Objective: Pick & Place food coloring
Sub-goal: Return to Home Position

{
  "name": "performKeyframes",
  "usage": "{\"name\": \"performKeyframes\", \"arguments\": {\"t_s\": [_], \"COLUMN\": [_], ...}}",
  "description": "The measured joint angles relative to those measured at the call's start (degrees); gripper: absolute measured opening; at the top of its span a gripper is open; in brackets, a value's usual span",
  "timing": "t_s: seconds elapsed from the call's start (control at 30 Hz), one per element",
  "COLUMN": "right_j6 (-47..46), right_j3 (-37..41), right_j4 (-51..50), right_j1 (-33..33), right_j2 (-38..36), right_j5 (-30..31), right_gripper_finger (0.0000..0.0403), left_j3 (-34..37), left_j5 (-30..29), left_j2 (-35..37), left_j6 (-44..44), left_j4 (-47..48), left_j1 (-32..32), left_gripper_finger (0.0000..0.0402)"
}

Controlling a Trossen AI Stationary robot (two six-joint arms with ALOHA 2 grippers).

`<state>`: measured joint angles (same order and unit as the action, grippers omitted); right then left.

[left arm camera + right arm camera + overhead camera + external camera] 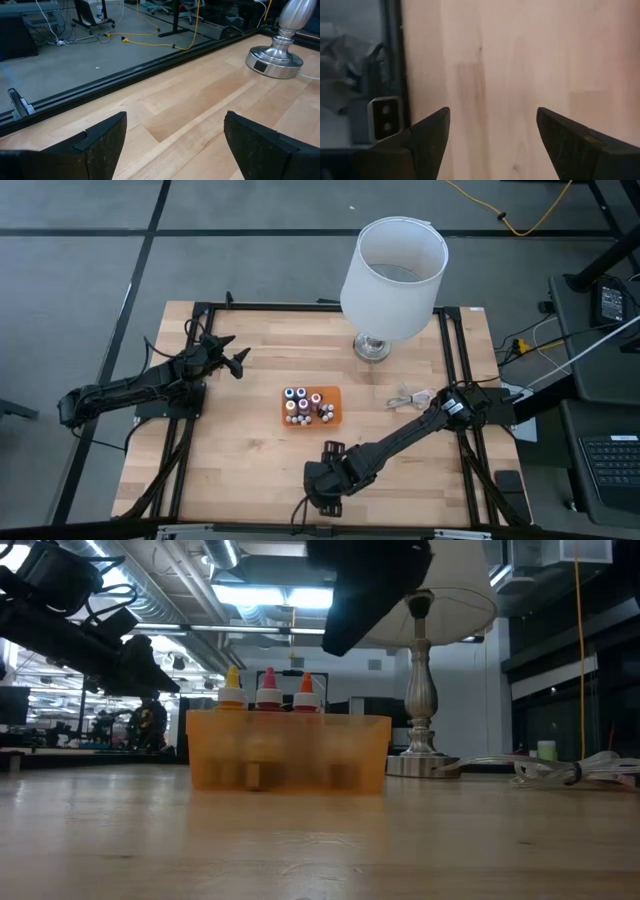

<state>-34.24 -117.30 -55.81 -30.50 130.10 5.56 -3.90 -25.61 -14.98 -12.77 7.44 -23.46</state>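
Several tiny food coloring bottles (305,404) with pale caps stand upright in the orange tray (334,416) at the table's middle; in the low view three caps, yellow, pink and orange (268,690), rise above the tray's wall (288,752). My left gripper (238,358) hovers open near the table's far left, pointing toward the lamp; it holds nothing. My right gripper (322,502) is open over the table's near edge, pointing down at bare wood (492,75), well clear of the tray.
A lamp with a white shade (393,275) and a silver base (274,62) stands at the far right. A coiled white cable (410,397) lies right of the tray. Black frame rails (190,430) run along the table's sides. Bare wood surrounds the tray.
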Motion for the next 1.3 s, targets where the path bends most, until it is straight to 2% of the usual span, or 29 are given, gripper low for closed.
{"name": "performKeyframes", "arguments": {"t_s": [0.13, 0.27, 1.3], "right_j6": [-1.12, -2.90, -2.89], "right_j3": [0.00, 0.00, 0.00], "right_j4": [0.22, -0.39, 2.34], "right_j1": [-0.23, -0.67, -1.11], "right_j2": [0.00, 0.00, 0.00], "right_j5": [-1.38, 3.20, 2.34], "right_gripper_finger": [0.0297, 0.0297, 0.0297], "left_j3": [0.01, 0.00, 0.00], "left_j5": [0.00, 0.00, 0.00], "left_j2": [0.00, 0.00, 0.00], "left_j6": [0.00, 0.00, 0.00], "left_j4": [0.00, 0.00, 0.00], "left_j1": [0.00, 0.00, 0.00], "left_gripper_finger": [0.0323, 0.0322, 0.0324]}}
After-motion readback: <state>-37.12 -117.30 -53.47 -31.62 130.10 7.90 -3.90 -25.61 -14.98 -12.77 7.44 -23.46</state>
